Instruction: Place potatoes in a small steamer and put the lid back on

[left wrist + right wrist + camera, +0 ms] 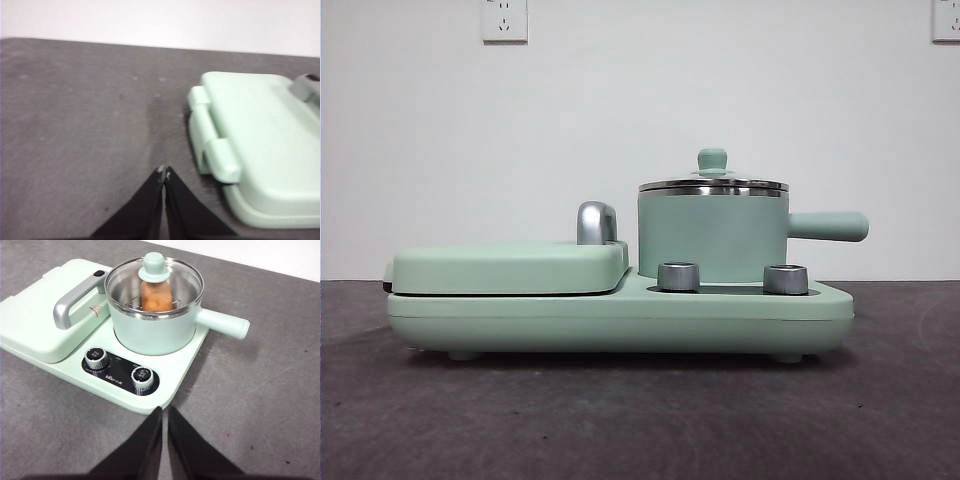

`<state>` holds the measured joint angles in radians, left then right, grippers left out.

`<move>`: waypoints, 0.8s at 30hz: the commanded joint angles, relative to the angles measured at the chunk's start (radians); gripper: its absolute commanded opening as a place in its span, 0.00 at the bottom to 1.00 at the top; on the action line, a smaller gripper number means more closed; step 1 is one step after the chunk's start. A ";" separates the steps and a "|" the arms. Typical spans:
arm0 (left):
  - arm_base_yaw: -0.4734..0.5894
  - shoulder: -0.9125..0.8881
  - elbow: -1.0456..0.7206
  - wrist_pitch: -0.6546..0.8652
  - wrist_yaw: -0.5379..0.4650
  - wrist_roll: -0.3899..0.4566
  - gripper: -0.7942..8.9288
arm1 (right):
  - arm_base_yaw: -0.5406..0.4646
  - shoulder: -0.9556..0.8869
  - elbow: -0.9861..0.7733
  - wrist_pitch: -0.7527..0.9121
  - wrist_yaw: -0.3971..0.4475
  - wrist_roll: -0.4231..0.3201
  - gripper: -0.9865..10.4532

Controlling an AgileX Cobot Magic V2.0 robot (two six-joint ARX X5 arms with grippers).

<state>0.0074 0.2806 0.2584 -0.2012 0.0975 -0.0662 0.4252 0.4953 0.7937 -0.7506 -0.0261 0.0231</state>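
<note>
one potato (pixel 156 297), orange-brown, stands inside the single steamer (pixel 152 325), seen through the glass on a wire rack. one lid (pixel 154 271) sits level on the steamer's steel rim, its knob upright at the centre. the steamer's straight handle (pixel 223 323) juts out past the edge of the base (pixel 165 385). the steamer occupies one end of the base; one closed griddle (pixel 35 325) with one chrome handle (pixel 75 300) fills the other end. two knobs (pixel 96 358) stand on the base's front edge, just before the steamer.

left gripper (pixel 164 172): jaws pressed together, holding nothing, over bare grey table (pixel 80 125), near the griddle's hinged edge (pixel 212 132) but apart from it. right gripper (pixel 164 412): jaws pressed together, empty, just off the base's front corner. in the front view neither arm shows; open table lies at both ends of the base and in front of it.
</note>
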 commanded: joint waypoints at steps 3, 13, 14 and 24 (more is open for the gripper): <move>0.022 -0.153 -0.171 0.042 -0.005 0.013 0.09 | 0.006 0.005 0.005 0.011 0.001 0.007 0.10; 0.025 -0.278 -0.246 0.039 -0.028 0.024 0.09 | 0.006 0.003 0.005 0.015 0.001 0.007 0.10; 0.025 -0.278 -0.246 0.040 -0.028 0.024 0.09 | 0.006 0.003 0.005 0.014 0.001 0.007 0.10; 0.025 -0.277 -0.246 0.041 -0.028 0.024 0.09 | 0.006 0.003 0.005 0.016 0.001 0.007 0.10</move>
<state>0.0303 0.0055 0.0322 -0.1749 0.0731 -0.0517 0.4252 0.4953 0.7937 -0.7464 -0.0261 0.0231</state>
